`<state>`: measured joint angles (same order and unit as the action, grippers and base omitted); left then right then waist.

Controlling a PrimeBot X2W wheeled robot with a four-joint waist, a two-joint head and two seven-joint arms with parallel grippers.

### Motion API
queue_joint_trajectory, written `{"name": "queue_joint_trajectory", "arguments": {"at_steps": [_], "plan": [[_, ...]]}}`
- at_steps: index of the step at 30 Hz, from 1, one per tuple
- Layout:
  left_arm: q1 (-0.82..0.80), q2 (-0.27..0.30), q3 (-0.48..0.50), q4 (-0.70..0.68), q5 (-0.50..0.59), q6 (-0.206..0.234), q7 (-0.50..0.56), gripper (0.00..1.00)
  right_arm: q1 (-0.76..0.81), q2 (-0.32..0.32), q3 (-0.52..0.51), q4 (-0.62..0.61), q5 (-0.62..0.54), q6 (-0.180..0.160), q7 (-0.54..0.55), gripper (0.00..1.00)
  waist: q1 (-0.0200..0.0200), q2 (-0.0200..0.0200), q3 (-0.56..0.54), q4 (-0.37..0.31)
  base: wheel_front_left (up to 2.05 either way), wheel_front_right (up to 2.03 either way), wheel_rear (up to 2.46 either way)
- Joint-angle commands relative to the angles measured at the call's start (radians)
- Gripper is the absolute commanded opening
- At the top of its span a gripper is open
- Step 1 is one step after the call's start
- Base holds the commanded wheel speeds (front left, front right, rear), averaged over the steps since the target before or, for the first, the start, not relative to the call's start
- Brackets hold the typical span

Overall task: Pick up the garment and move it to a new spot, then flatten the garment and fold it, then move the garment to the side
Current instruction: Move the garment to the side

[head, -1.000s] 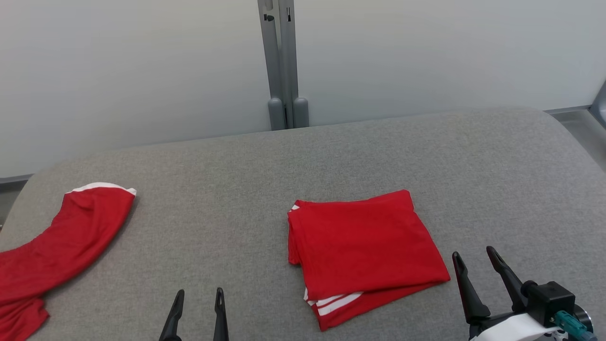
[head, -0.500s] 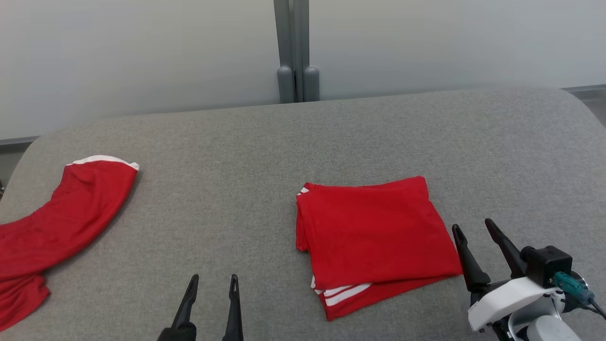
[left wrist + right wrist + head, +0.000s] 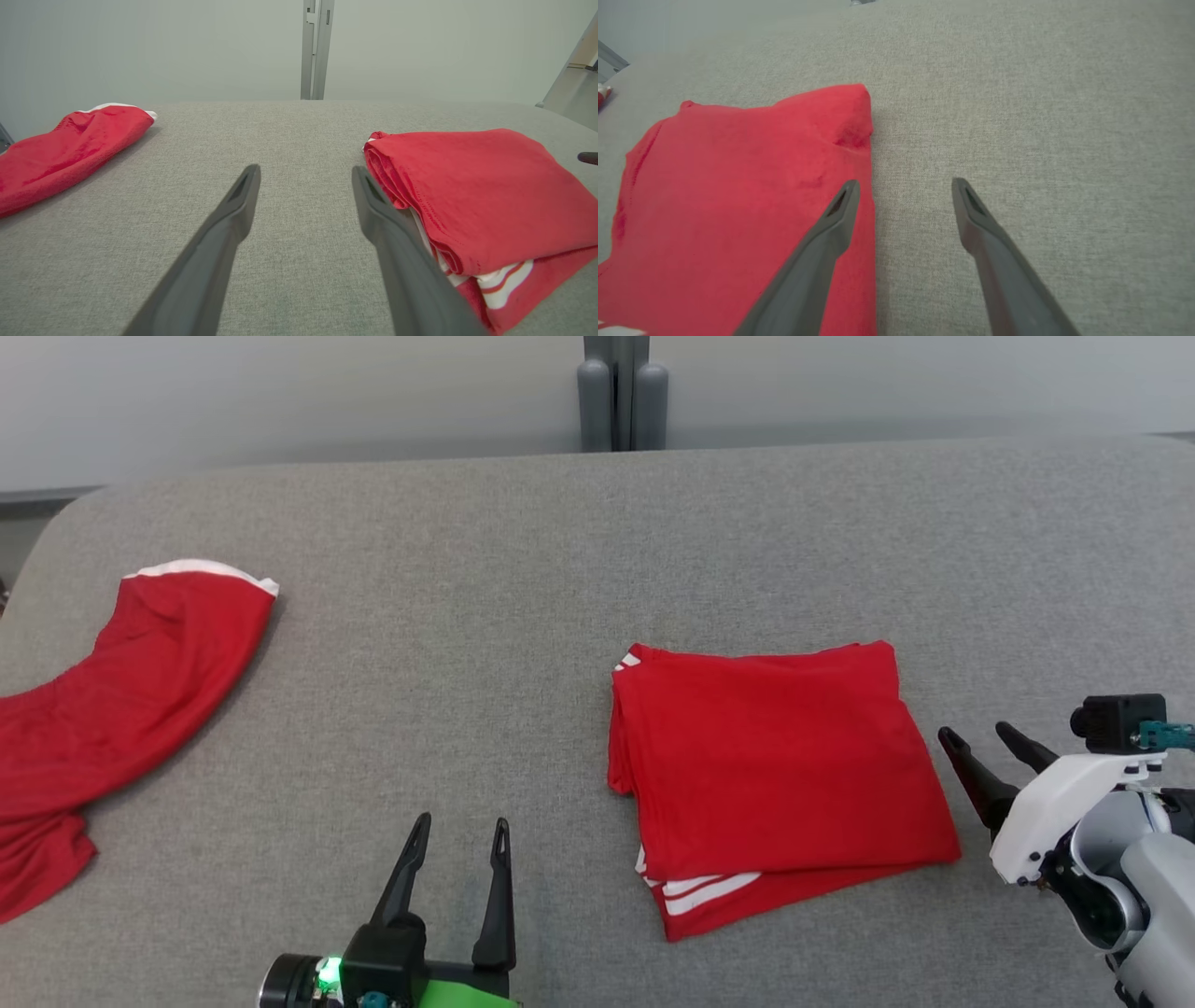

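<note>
Tilting downward, the head camera is now showing more of both arms than it did a second ago, while the folded red garment (image 3: 780, 756) is lying where it was on the grey padded table (image 3: 523, 569). It is sitting right of centre as a neat rectangle, with white stripes peeking out at its near edge. The right gripper (image 3: 974, 731) is hovering just beside the garment's right edge, jaws spread wide and holding nothing. In the right wrist view one finger is crossing that edge. The left gripper (image 3: 464, 819) is waiting near the garment's left side, also wide open and empty. A second red garment (image 3: 121, 709) is lying loose and unfolded at the table's far left, well apart.
</note>
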<state>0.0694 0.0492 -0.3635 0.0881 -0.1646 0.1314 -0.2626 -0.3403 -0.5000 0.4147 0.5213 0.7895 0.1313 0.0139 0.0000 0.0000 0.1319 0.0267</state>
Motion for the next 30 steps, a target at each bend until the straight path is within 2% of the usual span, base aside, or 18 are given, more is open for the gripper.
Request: {"name": "queue_joint_trajectory", "arguments": {"at_steps": [1,5,6,7,8,9,15,22,30], "plan": [[-0.025,0.003,-0.006,0.001,0.002,0.008,-0.003,1.00,-0.022,-0.015,0.028,0.002,0.033,-0.001,0.014,1.00,0.0000,0.0000,0.052,0.032,0.00,0.00,0.00],[-0.051,0.003,-0.020,0.001,-0.006,0.020,-0.003,1.00,-0.049,-0.041,0.104,0.001,0.131,-0.001,0.049,1.00,0.0000,0.0000,0.087,0.043,0.00,0.00,0.00],[-0.055,0.003,-0.024,0.001,-0.008,0.023,-0.003,1.00,-0.055,-0.045,0.121,-0.002,0.150,-0.001,0.054,0.96,0.0000,0.0000,0.094,0.044,0.00,0.00,0.00],[-0.061,0.003,-0.028,0.000,-0.009,0.028,-0.003,1.00,-0.063,-0.053,0.143,-0.005,0.170,-0.001,0.056,0.47,0.0000,0.0000,0.102,0.044,0.00,0.00,0.00],[-0.066,0.003,-0.032,0.000,-0.010,0.030,-0.003,1.00,-0.069,-0.059,0.156,-0.005,0.180,-0.001,0.053,0.38,0.0000,0.0000,0.108,0.043,0.00,0.00,0.00],[-0.071,0.003,-0.037,0.000,-0.014,0.033,-0.003,1.00,-0.077,-0.067,0.174,-0.003,0.190,-0.001,0.045,0.00,0.0000,0.0000,0.115,0.042,0.00,0.00,0.00],[-0.106,0.003,-0.051,-0.020,-0.016,0.043,-0.003,1.00,-0.163,-0.129,0.226,0.033,0.192,-0.002,-0.047,0.00,0.0000,0.0000,0.165,0.007,0.00,0.00,0.00],[-0.189,0.003,-0.069,-0.088,0.047,0.043,-0.002,1.00,-0.358,-0.212,0.238,0.109,0.215,-0.002,-0.124,0.00,0.0000,0.0000,0.303,-0.101,0.00,0.00,0.00],[-0.292,0.009,-0.104,-0.138,0.127,0.026,-0.002,1.00,-0.519,-0.357,0.208,0.179,0.302,-0.002,-0.168,0.00,0.0000,0.0000,0.465,-0.194,0.00,0.00,0.00]]}}
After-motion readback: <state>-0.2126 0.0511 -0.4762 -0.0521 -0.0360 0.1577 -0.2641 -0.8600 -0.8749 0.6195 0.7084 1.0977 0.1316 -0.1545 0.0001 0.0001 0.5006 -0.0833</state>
